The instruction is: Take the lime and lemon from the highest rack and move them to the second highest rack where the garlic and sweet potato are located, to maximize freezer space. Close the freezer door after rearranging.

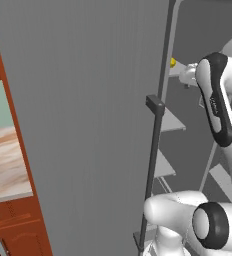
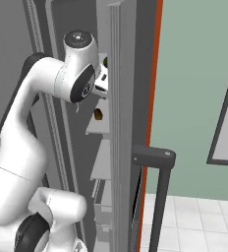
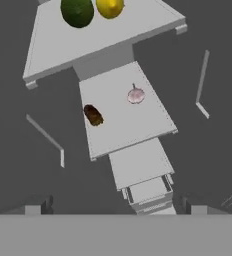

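- The claw (image 2: 102, 81) is seen in the right base view at the end of the white arm, reaching into the open freezer at the height of the upper shelves; its fingers are mostly hidden behind the door edge, and they are taken to be spread wide, with nothing pinched between them.
- In the hand view, the highest rack (image 3: 63, 45) lies ahead of the claw, toward the top of the picture, as a broad pale grey shelf.
- The lime (image 3: 77, 11), dark green, is seen at the far edge of that rack, and the lemon (image 3: 109, 6), yellow, sits just beside it; whether the two touch cannot be told.
- The second highest rack (image 3: 123, 125) lies below the first, nearer the middle of the hand view. On it the garlic (image 3: 136, 95), a pale pinkish bulb, and the sweet potato (image 3: 93, 115), a small dark brown lump, are seen well apart from each other.
- Further shelves and a drawer (image 3: 148, 192) are stacked lower down, closer to the claw's lower edge of view.
- The freezer door (image 1: 88, 125) stands open as a tall brushed-grey panel to the claw's left in the left base view, with its dark vertical bar handle (image 1: 153, 165) between the camera and the shelves.
- The second grey door's edge (image 2: 117, 123) stands right beside the claw in the right base view and hides part of the shelves.
- A reddish-brown wooden cabinet (image 1: 18, 220) is seen beyond the open door.
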{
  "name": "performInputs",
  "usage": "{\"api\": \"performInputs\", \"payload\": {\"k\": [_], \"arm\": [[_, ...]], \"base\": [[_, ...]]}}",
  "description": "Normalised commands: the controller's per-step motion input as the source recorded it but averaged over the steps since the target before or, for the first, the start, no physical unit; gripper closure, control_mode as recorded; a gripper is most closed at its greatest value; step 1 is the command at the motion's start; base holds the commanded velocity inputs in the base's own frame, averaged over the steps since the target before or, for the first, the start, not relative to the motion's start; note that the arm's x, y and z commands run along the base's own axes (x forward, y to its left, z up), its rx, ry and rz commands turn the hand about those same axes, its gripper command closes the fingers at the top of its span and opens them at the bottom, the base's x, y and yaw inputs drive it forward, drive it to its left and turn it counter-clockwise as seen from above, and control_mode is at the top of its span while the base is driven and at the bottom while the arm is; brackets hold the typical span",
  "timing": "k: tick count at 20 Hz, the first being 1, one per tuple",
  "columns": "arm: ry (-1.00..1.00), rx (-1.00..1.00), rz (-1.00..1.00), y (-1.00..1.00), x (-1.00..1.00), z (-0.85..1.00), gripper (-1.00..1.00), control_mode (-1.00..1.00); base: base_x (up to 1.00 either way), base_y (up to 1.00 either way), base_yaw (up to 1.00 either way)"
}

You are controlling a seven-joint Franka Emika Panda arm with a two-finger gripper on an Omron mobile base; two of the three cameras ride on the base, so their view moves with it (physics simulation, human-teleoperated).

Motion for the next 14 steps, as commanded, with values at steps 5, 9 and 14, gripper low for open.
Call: {"api": "performInputs", "payload": {"k": [5,9,14], "arm": [[0.00,0.09,0.00,-0.02,0.60,0.13,-1.00,-1.00],[0.01,0.00,0.00,0.00,0.52,0.00,-1.00,-1.00],[0.04,0.00,0.00,0.00,0.58,0.00,-1.00,-1.00]], "base": [[0.00,0.00,0.00],[0.00,0.00,0.00],[0.00,0.00,0.00]]}}
